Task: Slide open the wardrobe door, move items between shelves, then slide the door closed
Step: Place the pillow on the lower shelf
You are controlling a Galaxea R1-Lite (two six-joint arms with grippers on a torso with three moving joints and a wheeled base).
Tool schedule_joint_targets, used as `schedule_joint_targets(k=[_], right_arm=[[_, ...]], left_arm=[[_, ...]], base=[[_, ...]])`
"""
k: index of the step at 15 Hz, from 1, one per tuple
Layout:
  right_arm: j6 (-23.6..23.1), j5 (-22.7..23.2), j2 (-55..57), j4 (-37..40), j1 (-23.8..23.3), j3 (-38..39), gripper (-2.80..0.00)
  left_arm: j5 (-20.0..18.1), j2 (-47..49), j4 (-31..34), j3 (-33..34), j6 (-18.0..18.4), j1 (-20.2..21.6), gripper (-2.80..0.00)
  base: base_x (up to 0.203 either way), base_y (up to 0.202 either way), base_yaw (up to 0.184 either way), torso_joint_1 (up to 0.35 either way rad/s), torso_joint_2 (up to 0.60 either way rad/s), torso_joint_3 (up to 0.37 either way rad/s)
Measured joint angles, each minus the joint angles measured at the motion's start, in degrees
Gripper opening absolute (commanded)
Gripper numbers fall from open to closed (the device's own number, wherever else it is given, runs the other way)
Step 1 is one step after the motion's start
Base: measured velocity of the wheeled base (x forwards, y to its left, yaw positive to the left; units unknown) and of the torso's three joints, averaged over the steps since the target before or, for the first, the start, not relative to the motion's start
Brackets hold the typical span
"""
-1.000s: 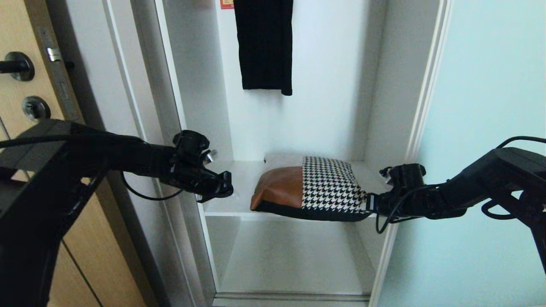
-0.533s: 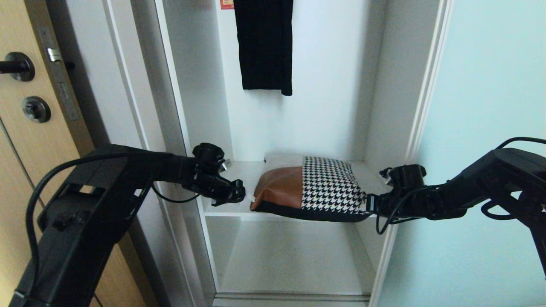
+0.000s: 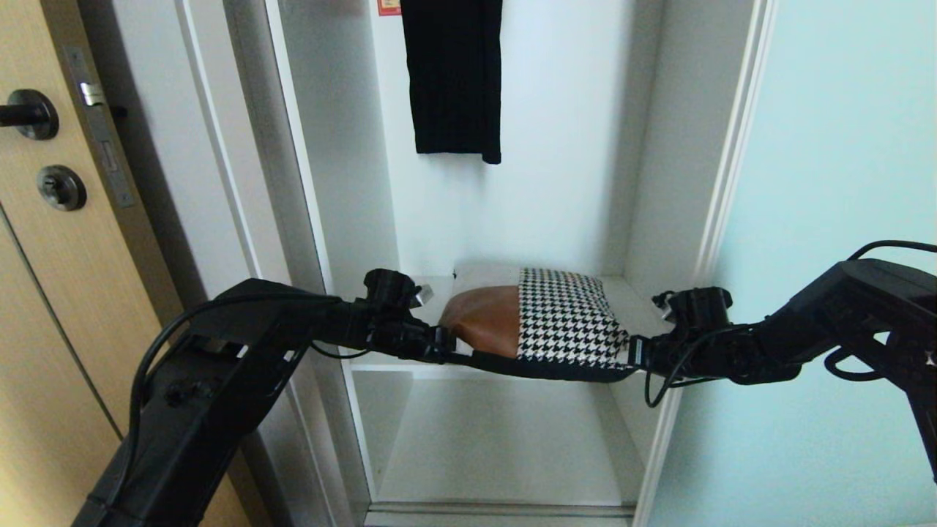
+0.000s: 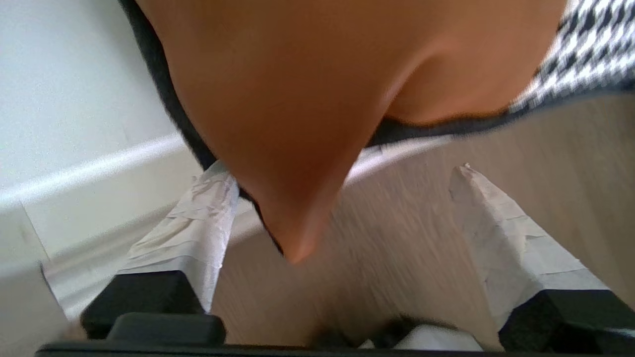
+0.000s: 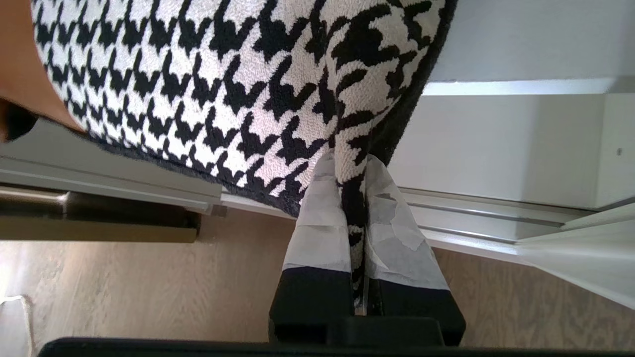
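The bag (image 3: pixel 542 322), tan leather on its left half and houndstooth on its right, lies on the upper of two white shelves (image 3: pixel 388 359), its front edge hanging over the board. My left gripper (image 3: pixel 443 348) is open at the leather end. In the left wrist view the leather corner (image 4: pixel 297 148) pokes between the gripper's (image 4: pixel 342 172) spread white-taped fingers (image 4: pixel 496 233), not pinched. My right gripper (image 3: pixel 635 351) is shut on the houndstooth corner; the right wrist view shows the fabric (image 5: pixel 223 89) squeezed in this gripper (image 5: pixel 349 159). The sliding wardrobe door (image 3: pixel 842 183) stands pushed aside to the left.
A black garment (image 3: pixel 454 73) hangs above the bag at the back. The lower shelf (image 3: pixel 498 439) is bare. The wardrobe's left frame (image 3: pixel 293 183) is close by my left arm. A wood door with a dark lever handle (image 3: pixel 29 113) is at the far left.
My left arm has swung right, from the wardrobe's left frame to the bag's leather corner, and its gripper has opened. The right gripper and the bag have kept still.
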Motion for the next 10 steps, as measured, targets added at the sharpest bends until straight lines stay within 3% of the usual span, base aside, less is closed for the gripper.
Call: schedule_joint_targets(k=[3, 8, 9, 10], right_arm=[[-0.01, 0.53, 0.0, -0.58, 0.05, 0.46, -2.8], [0.02, 0.71, -0.05, -0.71, -0.01, 1.01, -2.8], [0.05, 0.71, -0.05, -0.69, -0.04, 1.01, -2.8], [0.05, 0.74, -0.05, -0.71, -0.09, 0.99, -2.8]], left_arm=[[1.18, 1.03, -4.65, -0.07, 0.33, -0.19, 0.0], [4.84, 1.08, -5.85, 0.41, 2.76, -0.16, 0.0], [5.84, 1.1, -6.04, 0.34, 2.81, -0.16, -0.94], [6.53, 1.16, -6.43, 0.23, 2.86, 0.0, -2.8]], base=[[0.0, 0.0, 0.0, 0.0, 0.0, 0.0], [0.0, 0.0, 0.0, 0.0, 0.0, 0.0], [0.0, 0.0, 0.0, 0.0, 0.0, 0.0], [0.0, 0.0, 0.0, 0.0, 0.0, 0.0]])
